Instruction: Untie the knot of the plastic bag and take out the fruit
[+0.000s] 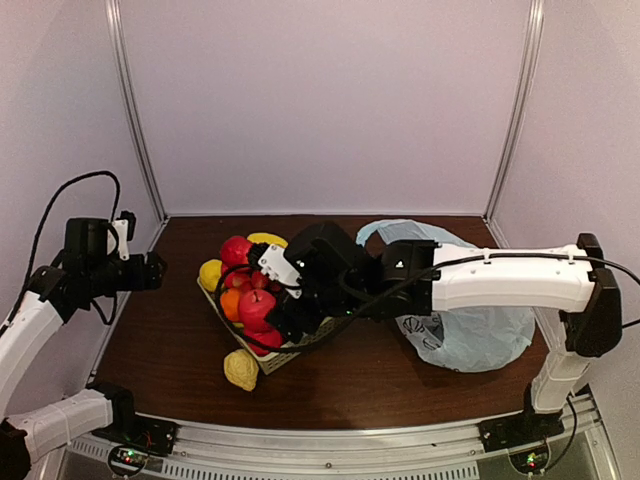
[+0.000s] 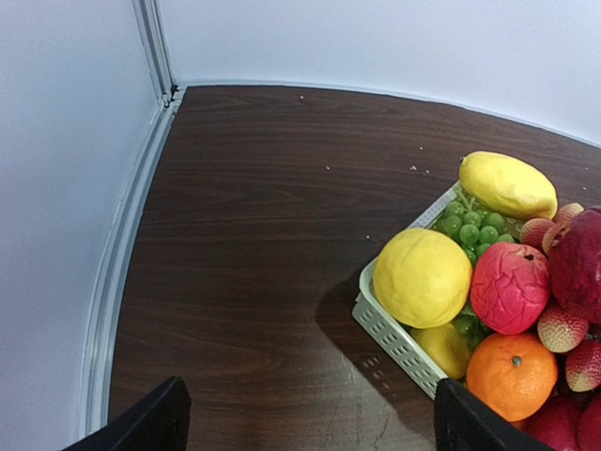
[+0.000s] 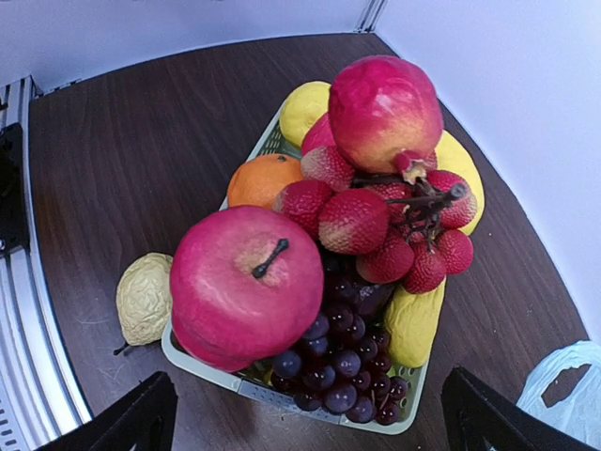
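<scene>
The right jaws stand wide open and hold nothing between their dark fingers [image 3: 136, 418]. They hang right over the basket [image 3: 211, 374], a pale green plastic tray with lattice walls, heaped with fruit [image 1: 255, 300]. Directly below the jaws sits a big, smooth red apple [image 3: 246, 287] with a dark stem. Ahead of it lie bumpy red berries [image 3: 355, 221], a rounded red-and-yellow piece [image 3: 385, 113] on top of the heap, and a matte orange [image 3: 263, 178]. A cluster of glossy dark purple grapes [image 3: 338, 362] spills under the apple. A smooth curved yellow piece [image 3: 413, 324] leans along the basket's right side.

To the left of these jaws, just outside the basket wall, a small wrinkled lemon-like piece [image 3: 144, 298] lies on the dark wood-grain surface [image 3: 122, 160].

The plastic bag [image 1: 470, 335] is thin, crinkled pale blue film with dark print. It lies slumped on the surface behind and to the right of the right jaws, partly hidden by the forearm. I cannot tell whether its handles are knotted.

The left jaws are also spread wide and empty, with only their dark fingertips [image 2: 141, 423] showing. The basket lies ahead of them and to the right. Its nearest contents are a round dimpled yellow lemon [image 2: 423, 277] and small green grapes [image 2: 474, 225].
</scene>
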Robot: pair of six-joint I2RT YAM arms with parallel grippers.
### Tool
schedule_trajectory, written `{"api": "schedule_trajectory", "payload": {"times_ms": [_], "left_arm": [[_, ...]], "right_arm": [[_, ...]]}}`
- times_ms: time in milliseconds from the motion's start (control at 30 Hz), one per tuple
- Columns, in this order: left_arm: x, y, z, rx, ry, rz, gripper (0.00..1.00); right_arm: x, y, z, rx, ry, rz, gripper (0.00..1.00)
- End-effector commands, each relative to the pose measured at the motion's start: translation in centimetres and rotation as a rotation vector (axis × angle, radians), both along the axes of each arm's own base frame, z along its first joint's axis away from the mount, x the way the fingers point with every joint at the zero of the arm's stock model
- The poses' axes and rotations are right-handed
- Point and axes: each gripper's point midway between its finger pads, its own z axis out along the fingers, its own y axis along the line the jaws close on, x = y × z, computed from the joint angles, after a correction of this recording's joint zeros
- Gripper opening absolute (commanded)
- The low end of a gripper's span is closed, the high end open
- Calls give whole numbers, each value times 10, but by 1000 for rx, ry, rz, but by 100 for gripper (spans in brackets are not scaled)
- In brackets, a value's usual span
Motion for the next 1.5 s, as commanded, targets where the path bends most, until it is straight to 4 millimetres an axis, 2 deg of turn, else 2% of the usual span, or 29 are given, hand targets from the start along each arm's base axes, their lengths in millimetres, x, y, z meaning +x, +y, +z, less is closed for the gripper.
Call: {"api": "schedule_trajectory", "payload": {"times_ms": [0,100,300,400,467,600,767,967,1100,1267,1467], "left_arm": [[-9,-9,-4,-131,12,14,91],[-21,-21,-15,-231,75,-4,90],[-47,-51,-55,-451,246,-44,87],[-61,-64,-76,-491,310,-66,86],[-68,-87,-87,-527,358,-116,86],[-92,-129,-115,-477,483,-214,86],[-113,-151,-136,-531,559,-244,86],[-127,-155,-142,-632,579,-254,88],[-129,-170,-142,-723,589,-303,88],[-125,-175,-139,-702,584,-325,92],[-126,-178,-151,-678,632,-320,95]], "right_arm": [[17,-25,32,187,72,-116,99],[31,-49,36,260,114,-197,99],[59,-104,28,361,173,-349,99],[64,-120,24,373,175,-381,99],[65,-128,24,388,176,-389,99],[65,-134,25,412,186,-391,99],[62,-142,24,433,183,-397,99],[60,-146,20,435,187,-393,99],[59,-144,17,439,196,-386,99],[58,-144,19,455,196,-383,99],[57,-147,16,455,202,-386,99]]}}
